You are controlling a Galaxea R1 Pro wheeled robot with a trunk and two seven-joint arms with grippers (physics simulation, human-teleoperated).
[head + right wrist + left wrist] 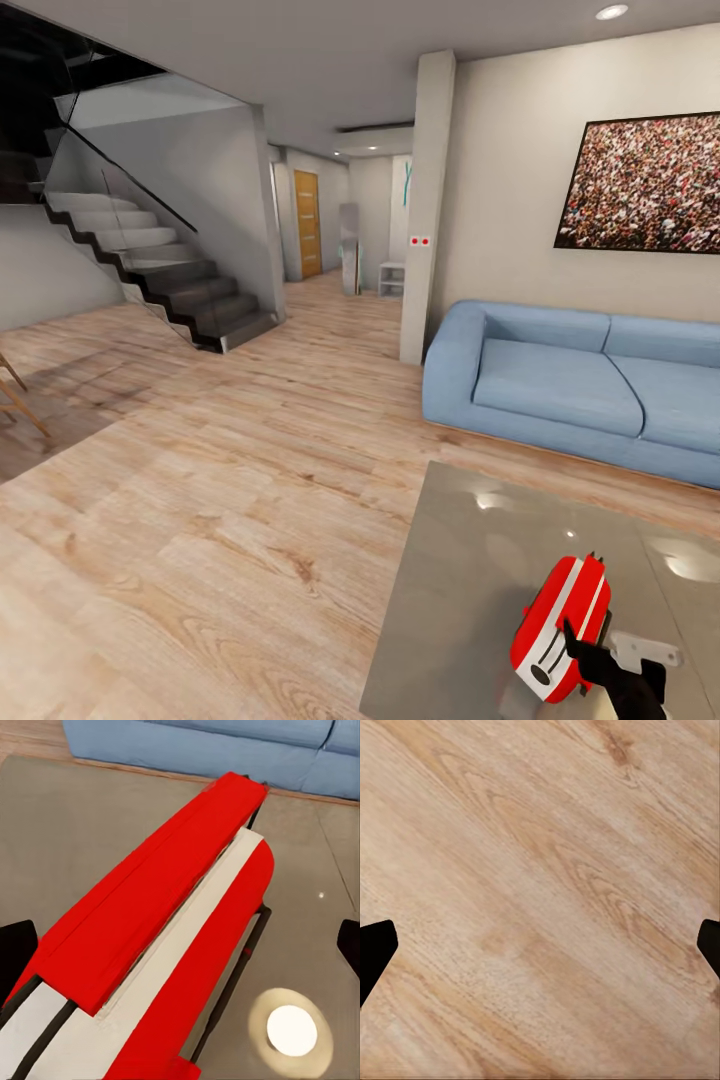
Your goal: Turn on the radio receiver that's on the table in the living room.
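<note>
- The left gripper [540,945] is hanging over bare wooden floor [540,855], fingers spread wide.
- The radio receiver [560,625] is lying on the grey table [450,600] before the blue sofa [570,385].
- The right gripper [180,945] is reaching over it, fingers spread wide around the radio.

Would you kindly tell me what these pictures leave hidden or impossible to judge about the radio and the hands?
- Radio dial: in the head view the right hand covers part of its right side; the right wrist view sees it edge-on, so no dial shows.
- Touching or just above: cannot tell in either view.
- Table: cut off by the head view's bottom and right edges.
- Left hand: its finger tips show at the frame edges, over the floor.
</note>
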